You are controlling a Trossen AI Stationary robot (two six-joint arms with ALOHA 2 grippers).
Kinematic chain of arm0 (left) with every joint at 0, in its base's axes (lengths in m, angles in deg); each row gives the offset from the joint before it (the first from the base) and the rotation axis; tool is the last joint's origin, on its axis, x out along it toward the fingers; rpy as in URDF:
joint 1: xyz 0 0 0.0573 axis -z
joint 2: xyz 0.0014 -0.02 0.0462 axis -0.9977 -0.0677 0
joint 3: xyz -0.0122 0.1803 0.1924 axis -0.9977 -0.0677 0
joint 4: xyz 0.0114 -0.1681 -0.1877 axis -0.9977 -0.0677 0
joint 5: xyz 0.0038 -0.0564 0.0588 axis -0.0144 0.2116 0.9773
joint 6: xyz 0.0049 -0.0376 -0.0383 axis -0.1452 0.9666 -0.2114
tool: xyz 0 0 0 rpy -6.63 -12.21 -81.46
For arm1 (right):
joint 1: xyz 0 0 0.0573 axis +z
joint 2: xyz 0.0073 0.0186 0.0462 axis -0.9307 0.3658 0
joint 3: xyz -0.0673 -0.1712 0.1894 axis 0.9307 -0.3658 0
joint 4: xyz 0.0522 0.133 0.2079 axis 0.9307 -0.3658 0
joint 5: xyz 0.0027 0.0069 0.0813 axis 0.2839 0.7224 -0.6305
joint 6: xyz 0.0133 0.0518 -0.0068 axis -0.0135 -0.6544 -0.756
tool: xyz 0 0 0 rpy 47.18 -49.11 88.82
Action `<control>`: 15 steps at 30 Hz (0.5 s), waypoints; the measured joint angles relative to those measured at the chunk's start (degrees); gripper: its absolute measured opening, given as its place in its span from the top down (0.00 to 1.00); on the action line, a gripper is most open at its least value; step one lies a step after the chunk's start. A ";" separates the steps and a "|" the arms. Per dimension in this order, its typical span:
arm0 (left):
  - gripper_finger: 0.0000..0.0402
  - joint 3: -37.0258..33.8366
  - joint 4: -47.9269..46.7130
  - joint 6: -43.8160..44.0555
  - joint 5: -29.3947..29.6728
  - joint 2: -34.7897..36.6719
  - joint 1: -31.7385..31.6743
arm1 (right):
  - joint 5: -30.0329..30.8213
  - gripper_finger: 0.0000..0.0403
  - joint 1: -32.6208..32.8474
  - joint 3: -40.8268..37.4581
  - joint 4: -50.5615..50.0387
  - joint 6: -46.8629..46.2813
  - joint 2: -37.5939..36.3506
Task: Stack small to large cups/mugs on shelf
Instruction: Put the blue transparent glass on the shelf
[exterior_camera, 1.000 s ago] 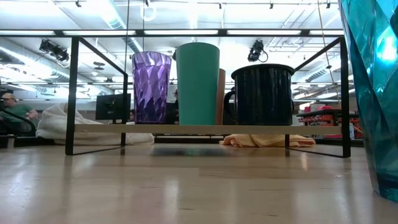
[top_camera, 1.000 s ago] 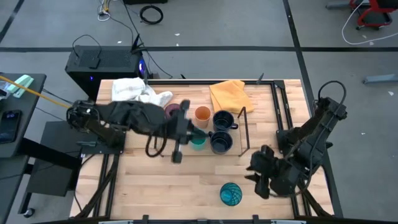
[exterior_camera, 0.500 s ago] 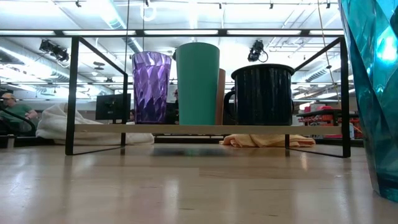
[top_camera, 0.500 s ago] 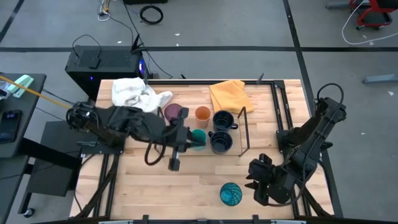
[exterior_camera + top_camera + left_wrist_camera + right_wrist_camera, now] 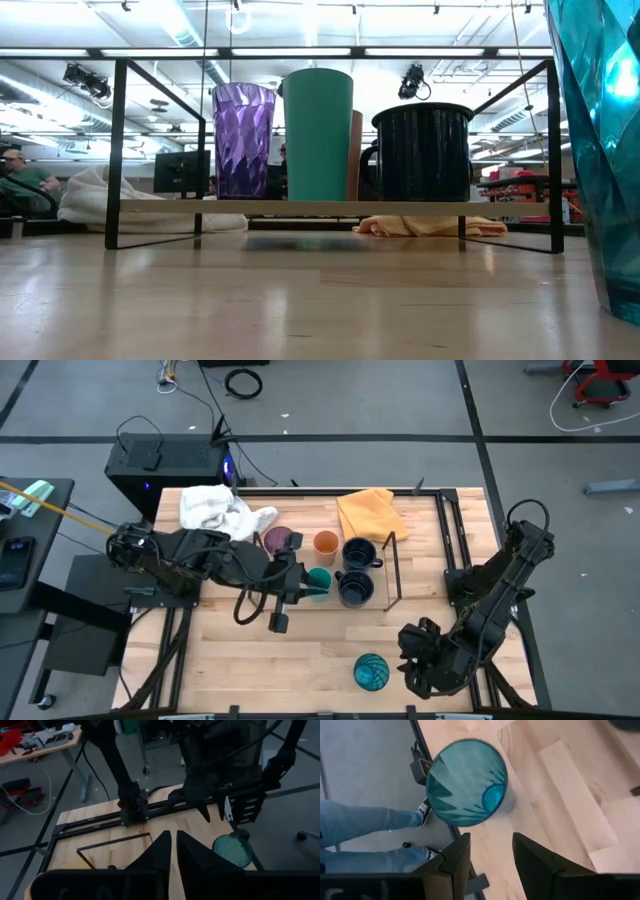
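Note:
The black wire shelf (image 5: 392, 568) stands mid-table. On it are the purple tumbler (image 5: 277, 540), the orange cup (image 5: 325, 543), two navy mugs (image 5: 358, 553) (image 5: 354, 589) and the small teal cup (image 5: 319, 582). The low view shows the tumbler (image 5: 243, 140), the teal cup (image 5: 318, 133) and a navy mug (image 5: 422, 152) upright on the shelf board. The patterned teal-blue cup (image 5: 371, 672) stands upright on the table near the front edge. My right gripper (image 5: 490, 855) is open just right of it (image 5: 408, 660). My left gripper (image 5: 279, 622) is shut and empty, in front of the shelf.
A white cloth (image 5: 215, 508) and an orange cloth (image 5: 368, 512) lie at the table's far side. A black box (image 5: 165, 460) stands behind the table. A person's legs (image 5: 360, 820) stand at the near edge by the patterned cup (image 5: 467, 782). Bare wood lies in front of the shelf.
My left gripper has barely moved and is still in front of the shelf. My right gripper has moved toward the near edge, closer to the patterned cup. The cups have stayed where they were.

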 joint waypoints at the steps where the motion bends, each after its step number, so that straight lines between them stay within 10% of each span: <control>1: 0.91 0.00 -0.19 0.04 -0.21 0.00 0.01 | -0.15 0.62 0.16 0.00 0.10 -0.17 0.41; 15: 0.88 -0.06 4.29 -0.03 -12.32 -9.49 1.31 | -2.10 0.62 4.28 0.02 -4.12 -6.79 1.47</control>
